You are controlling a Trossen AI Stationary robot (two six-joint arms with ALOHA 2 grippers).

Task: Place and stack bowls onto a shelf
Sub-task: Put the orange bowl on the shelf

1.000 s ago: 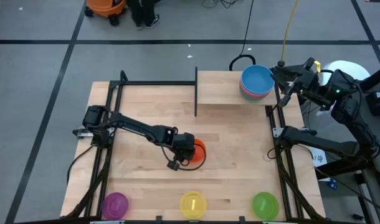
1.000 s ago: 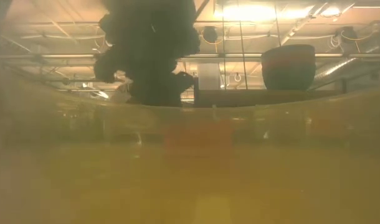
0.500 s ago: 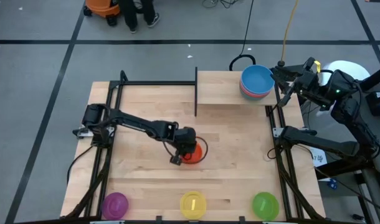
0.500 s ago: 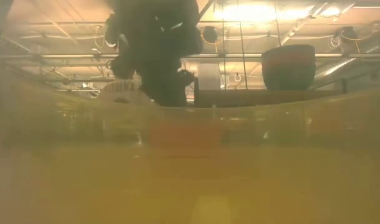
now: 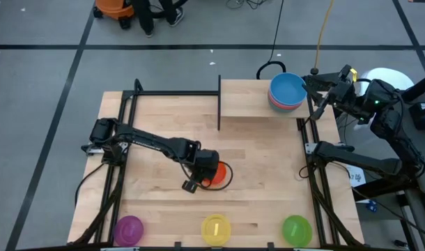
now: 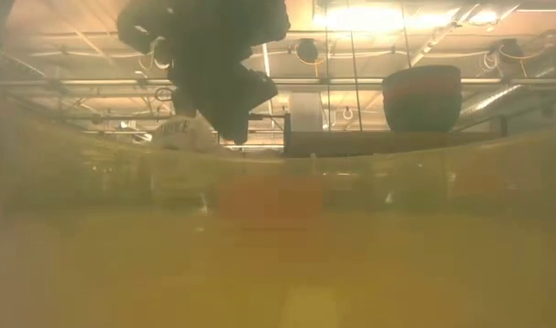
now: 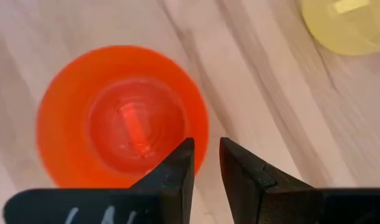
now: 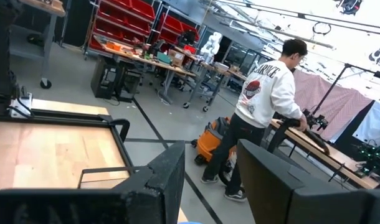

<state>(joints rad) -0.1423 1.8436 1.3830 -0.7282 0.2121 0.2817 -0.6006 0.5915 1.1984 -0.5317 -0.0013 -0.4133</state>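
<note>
Near the middle of the table, the left gripper hovers over the orange bowl, and from above the arm covers the bowl's left part. In its wrist view the two fingers stand a narrow gap apart over the bowl's rim, and they do not pinch that rim but only hang above it. The right gripper waits at the far right edge, beside the stack with the blue bowl on top; of the bowl under it only a pink rim shows. That stack sits on the shelf at the far right, next to the black bar. The right gripper's fingers are partly open and hold nothing. Along the near edge stand the purple bowl, the yellow bowl and the green bowl. The low view is mostly veiled by a yellow haze; only a dark arm and the stack's outline come through.
</note>
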